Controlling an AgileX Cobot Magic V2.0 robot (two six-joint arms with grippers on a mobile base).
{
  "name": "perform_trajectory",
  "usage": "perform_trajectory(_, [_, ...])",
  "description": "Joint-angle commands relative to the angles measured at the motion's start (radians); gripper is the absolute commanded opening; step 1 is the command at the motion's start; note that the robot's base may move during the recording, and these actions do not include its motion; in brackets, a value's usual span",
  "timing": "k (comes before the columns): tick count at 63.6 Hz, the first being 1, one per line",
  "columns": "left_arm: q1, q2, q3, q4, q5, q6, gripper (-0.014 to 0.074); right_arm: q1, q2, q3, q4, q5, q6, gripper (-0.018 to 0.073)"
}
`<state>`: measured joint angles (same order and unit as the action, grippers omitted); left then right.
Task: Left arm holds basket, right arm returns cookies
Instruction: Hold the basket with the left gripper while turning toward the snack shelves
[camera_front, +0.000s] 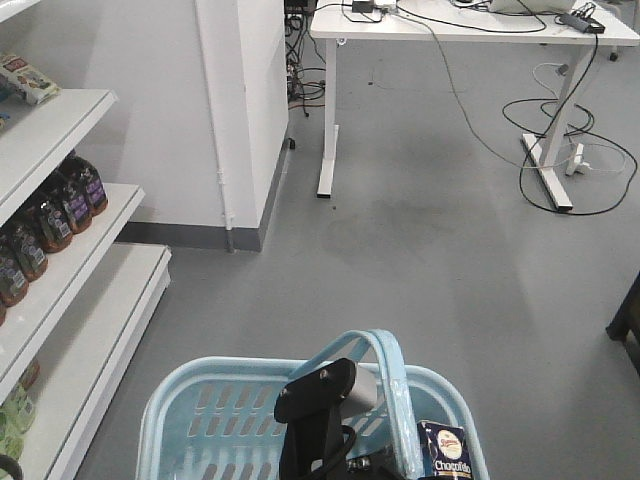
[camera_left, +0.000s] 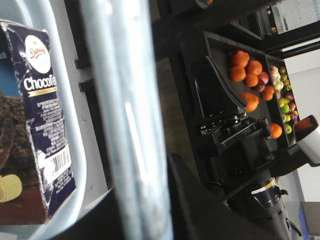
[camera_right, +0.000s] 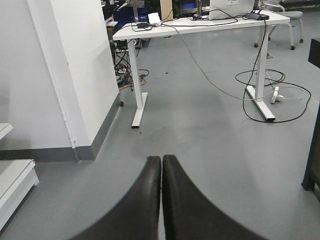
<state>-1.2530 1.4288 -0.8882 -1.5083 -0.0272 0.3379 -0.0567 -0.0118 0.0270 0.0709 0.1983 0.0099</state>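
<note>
Right gripper (camera_right: 161, 197): the two black fingers (camera_right: 140, 200) are pressed together along their whole length, with nothing between them. It is held over bare grey floor (camera_right: 210, 140), facing a white desk (camera_right: 200, 25) and a white wall corner (camera_right: 75, 75). In the left wrist view the right arm (camera_left: 262, 192), with its yellow band, stands well apart from the basket, in front of a dark stand of oranges (camera_left: 250, 75).

Left gripper (camera_left: 135, 212): clamped on the handle (camera_left: 125, 100) of the basket (camera_front: 200, 385). Dark finger shapes bear on the pale blue bar from both sides at the bottom of the left wrist view; the fingertips themselves are blurred. In the front view the left arm (camera_front: 318, 400), a black bracket with a silver-grey cylinder behind it, sits against the arch of the handle.

Cookies (camera_front: 445, 452): inside the basket, at its right end, upright against the wall and just beside the foot of the handle. The navy box shows its round white logo and "Choco..." lettering towards the front camera. In the left wrist view the barcode and the cookie picture are also legible. Neither gripper touches the box.

Surroundings: white shelves (camera_front: 60, 130) on the left carry dark bottles (camera_front: 70, 195). Loose cables (camera_front: 560, 160) lie under the desk.
</note>
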Motion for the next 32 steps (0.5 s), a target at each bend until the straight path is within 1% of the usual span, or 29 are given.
perform_trajectory(1, [-0.001, -0.042, -0.031, 0.018, -0.014, 0.013, -0.0006, -0.006, -0.017, 0.004, -0.007, -0.074, -0.01, -0.0011])
perform_trajectory(32, [-0.001, -0.042, -0.031, 0.018, -0.015, 0.013, -0.0006, -0.006, -0.017, 0.004, -0.007, -0.074, -0.01, -0.0011])
